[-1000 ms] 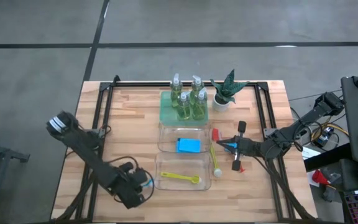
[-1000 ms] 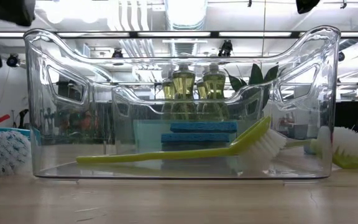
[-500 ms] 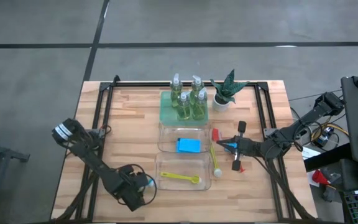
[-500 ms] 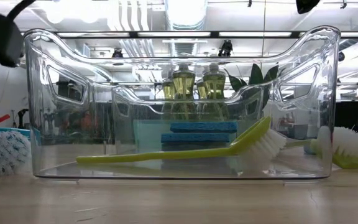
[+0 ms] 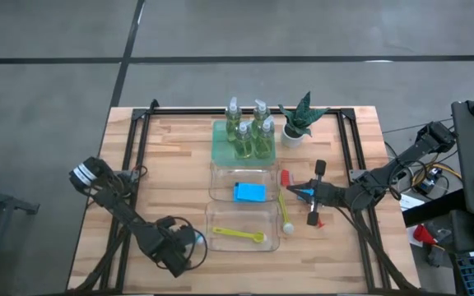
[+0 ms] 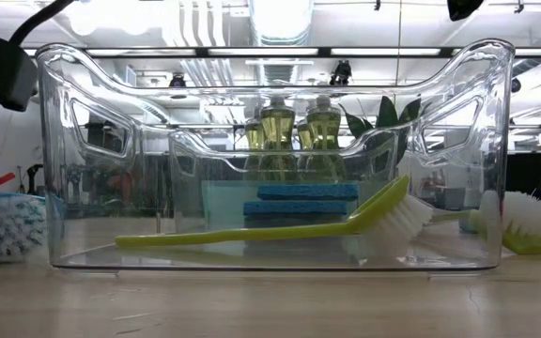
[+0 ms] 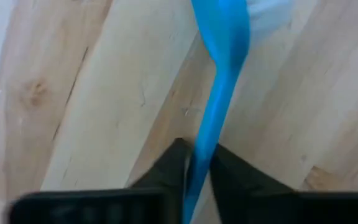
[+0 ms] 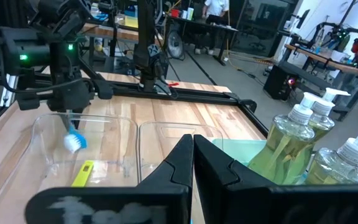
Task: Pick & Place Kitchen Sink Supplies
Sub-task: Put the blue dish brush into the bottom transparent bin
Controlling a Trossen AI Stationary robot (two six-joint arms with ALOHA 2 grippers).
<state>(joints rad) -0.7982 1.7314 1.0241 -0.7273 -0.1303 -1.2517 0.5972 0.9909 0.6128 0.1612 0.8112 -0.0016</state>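
Spanning grey floor: wooden table (image 5: pixel 179 156), bins (image 5: pixel 241 224).

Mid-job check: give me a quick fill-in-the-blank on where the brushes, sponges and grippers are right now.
1. The left gripper is shut on the handle of the ____ brush.
2. The yellow brush lies inside the ____ bin.
3. The blue sponges lie in the bin next to the green ____.
4. The right gripper holds ____.

Missing words: blue; near; tray; nothing
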